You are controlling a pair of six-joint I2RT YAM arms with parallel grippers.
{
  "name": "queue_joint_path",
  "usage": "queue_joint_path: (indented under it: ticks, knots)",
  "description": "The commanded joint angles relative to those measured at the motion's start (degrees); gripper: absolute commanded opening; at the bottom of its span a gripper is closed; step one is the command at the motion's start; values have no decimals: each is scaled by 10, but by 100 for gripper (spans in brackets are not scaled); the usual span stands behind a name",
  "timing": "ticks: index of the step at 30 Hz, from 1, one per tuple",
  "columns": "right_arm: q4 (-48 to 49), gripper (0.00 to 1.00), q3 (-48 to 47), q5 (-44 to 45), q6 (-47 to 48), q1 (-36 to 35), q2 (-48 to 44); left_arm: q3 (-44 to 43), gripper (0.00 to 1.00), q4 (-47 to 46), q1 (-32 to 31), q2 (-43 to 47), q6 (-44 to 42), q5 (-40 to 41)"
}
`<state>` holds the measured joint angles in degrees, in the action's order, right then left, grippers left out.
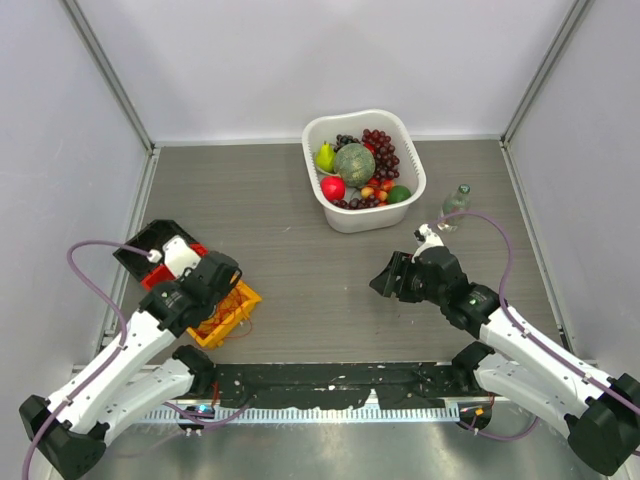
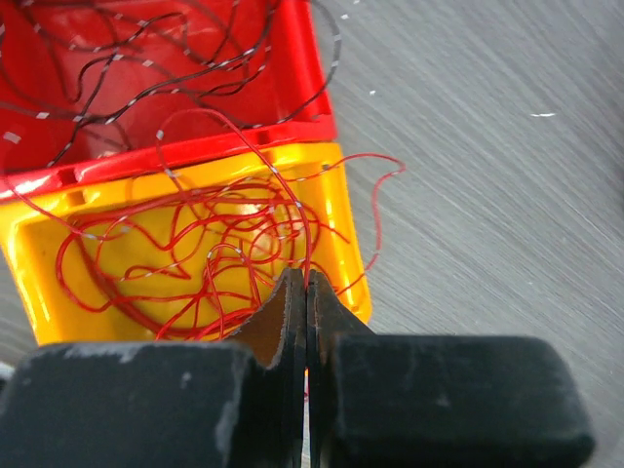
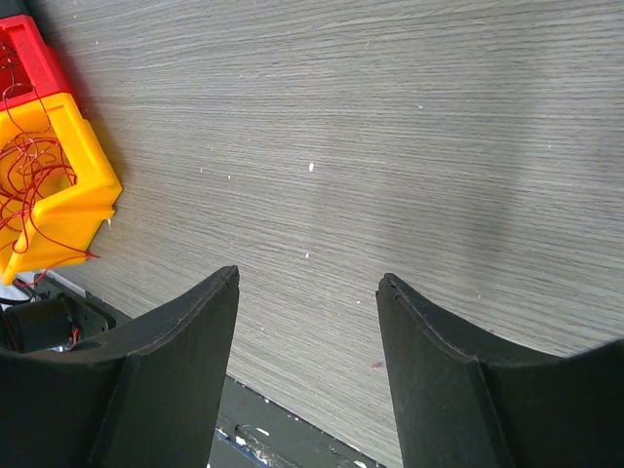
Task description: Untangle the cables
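Thin red cables (image 2: 210, 249) lie in a loose tangle in a yellow bin (image 2: 44, 292), with loops hanging over its right rim. Dark cables (image 2: 127, 54) lie in the red bin (image 2: 302, 68) behind it. My left gripper (image 2: 306, 278) is shut on a red cable strand just above the yellow bin's near right corner. In the top view the left gripper (image 1: 228, 283) is over the yellow bin (image 1: 232, 318). My right gripper (image 3: 307, 278) is open and empty above bare table; in the top view it (image 1: 385, 280) is at centre right. The yellow bin also shows in the right wrist view (image 3: 78, 185).
A white tub (image 1: 405, 205) of fruit stands at the back centre. A small clear bottle (image 1: 455, 205) stands to its right. A black bin (image 1: 135, 250) sits behind the red one at the left. A black strip (image 1: 330, 380) runs along the near table edge.
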<state>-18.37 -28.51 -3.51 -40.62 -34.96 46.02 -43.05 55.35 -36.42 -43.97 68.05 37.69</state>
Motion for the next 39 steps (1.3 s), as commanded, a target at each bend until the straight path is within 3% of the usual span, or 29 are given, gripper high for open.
queue_joint_path:
  ticks: [1, 5, 6, 10, 12, 14, 21, 26, 30, 34, 39]
  knots:
    - [9, 64, -6, 10, 9, 2, -7, 18, 0, 59, 7, 17, 118, 30]
    - [9, 63, -2, 11, 8, 2, -6, 40, 1, 56, 9, 30, 151, 27]
    - [10, 63, -1, 10, 7, 2, -6, 42, 9, 56, 9, 35, 154, 29]
    - [11, 63, 2, 9, 8, 2, -6, 31, 67, 74, 10, 55, 162, 50]
    - [11, 63, 6, 10, 8, 2, -8, 22, 81, 64, 9, 68, 134, 57]
    - [14, 63, 9, 8, 8, 2, -5, 11, 88, 30, 10, 87, 78, 54]
    - [-6, 63, 0, 27, 16, 2, -8, -20, 97, -138, 8, 166, -149, 1]
    - [-74, 64, -47, 119, 22, 2, -65, -43, 98, -266, 9, 193, -273, -79]
    - [-128, 66, -91, 184, 44, 2, -146, -59, 98, -370, 9, 177, -319, -203]
    - [-166, 84, -131, 266, 59, 2, -235, -55, 98, -455, 9, 158, -339, -344]
    - [-172, 88, -180, 286, 84, 2, -343, -49, 98, -529, 9, 140, -343, -466]
